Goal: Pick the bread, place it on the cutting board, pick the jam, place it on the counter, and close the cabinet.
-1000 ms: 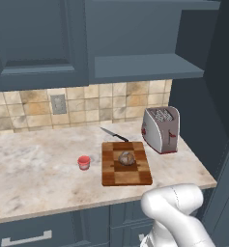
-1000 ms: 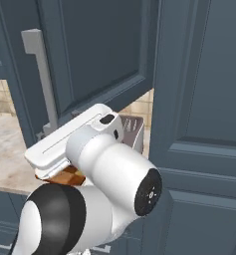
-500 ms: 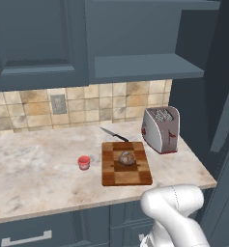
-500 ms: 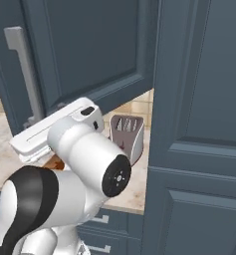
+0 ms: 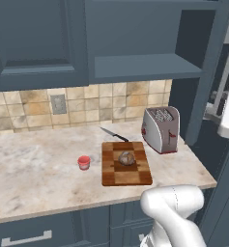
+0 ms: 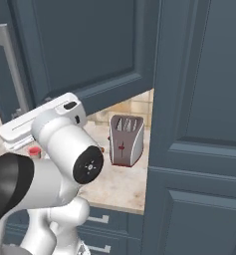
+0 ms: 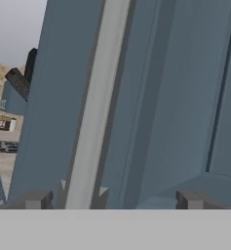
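The bread lies on the cutting board, and the red jam stands on the counter just left of the board. The cabinet above stands open, showing a bare shelf. Its dark door hangs swung out, with a long silver bar handle. In the hand view my gripper is open and right up against the door. The handle runs between the fingertips, nearer the left one. I hold nothing.
A silver toaster stands right of the board and a knife lies behind it. A tall dark panel walls off the right side. My white arm covers the lower left of the right base view.
The cabinet door has swung to the left in the right base view, uncovering more of the toaster, and my arm has moved along with it. The gripper stays open.
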### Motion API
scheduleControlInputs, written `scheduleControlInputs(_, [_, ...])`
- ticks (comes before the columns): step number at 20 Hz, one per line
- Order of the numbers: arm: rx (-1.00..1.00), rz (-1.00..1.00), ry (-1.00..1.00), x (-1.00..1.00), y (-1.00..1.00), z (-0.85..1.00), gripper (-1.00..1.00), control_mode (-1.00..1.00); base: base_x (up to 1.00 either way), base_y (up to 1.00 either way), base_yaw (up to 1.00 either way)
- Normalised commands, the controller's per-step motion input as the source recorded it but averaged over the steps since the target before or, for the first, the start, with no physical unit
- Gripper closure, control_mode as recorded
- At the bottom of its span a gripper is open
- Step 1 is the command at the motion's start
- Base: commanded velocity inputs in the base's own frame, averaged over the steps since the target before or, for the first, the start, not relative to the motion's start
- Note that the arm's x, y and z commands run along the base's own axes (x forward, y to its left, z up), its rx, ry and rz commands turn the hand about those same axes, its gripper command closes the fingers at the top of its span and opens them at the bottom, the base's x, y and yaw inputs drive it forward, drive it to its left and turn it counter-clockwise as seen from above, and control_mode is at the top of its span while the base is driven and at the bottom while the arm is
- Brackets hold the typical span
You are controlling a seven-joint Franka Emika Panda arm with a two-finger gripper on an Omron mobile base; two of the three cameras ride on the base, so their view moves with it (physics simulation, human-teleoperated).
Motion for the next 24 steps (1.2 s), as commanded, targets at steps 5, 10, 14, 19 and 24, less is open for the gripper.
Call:
scheduleControlInputs(5, [0.03, -0.04, 0.00, 0.38, 0.32, 0.01, -1.00, -1.00, 0.00, 0.00, 0.00])
scheduleControlInputs(10, [0.03, -0.04, 0.00, 0.35, 0.31, 0.00, -1.00, -1.00, 0.00, 0.00, 0.00])
scheduleControlInputs(14, [0.02, -0.04, 0.00, 0.33, 0.31, 0.00, -1.00, -1.00, 0.00, 0.00, 0.00])
scheduleControlInputs(19, [0.02, -0.05, 0.00, 0.35, 0.30, 0.00, -1.00, -1.00, 0.00, 0.00, 0.00])
scheduleControlInputs(24, [0.01, -0.05, 0.00, 0.34, 0.30, 0.00, -1.00, -1.00, 0.00, 0.00, 0.00])
